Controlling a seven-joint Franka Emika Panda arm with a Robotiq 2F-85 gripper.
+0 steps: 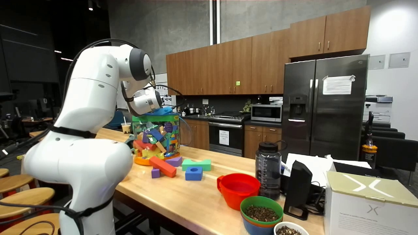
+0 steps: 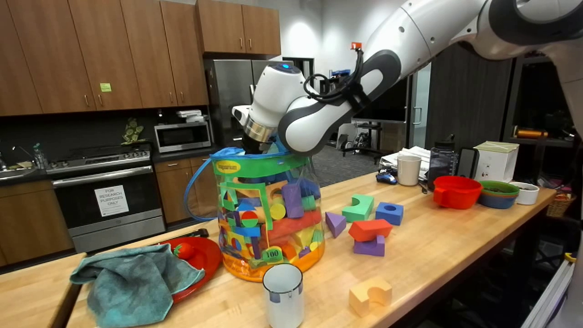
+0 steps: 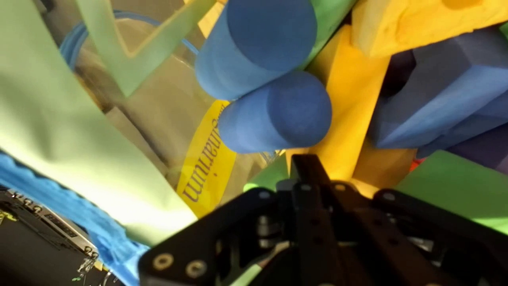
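My gripper (image 3: 307, 165) reaches down through the top of a clear bag with a green band (image 2: 262, 167), full of coloured foam blocks. The black fingers are pressed together, and I see nothing held between them. Just beyond the tips in the wrist view lie a blue cylinder (image 3: 285, 111) and an orange-yellow block (image 3: 353, 99). A larger blue cylinder (image 3: 258, 43) is beside the first. Green blocks (image 3: 460, 186) and dark blue blocks (image 3: 444, 87) are to the right. In both exterior views the bag hides the fingertips.
On the wooden table near the bag lie a red block (image 1: 162, 166), a green arch (image 1: 196, 164) and a blue block (image 1: 194, 173). A white cup (image 2: 283, 296), a yellow arch block (image 2: 370, 295) and a teal cloth (image 2: 136, 282) surround its base. A red bowl (image 1: 238, 189) stands farther off.
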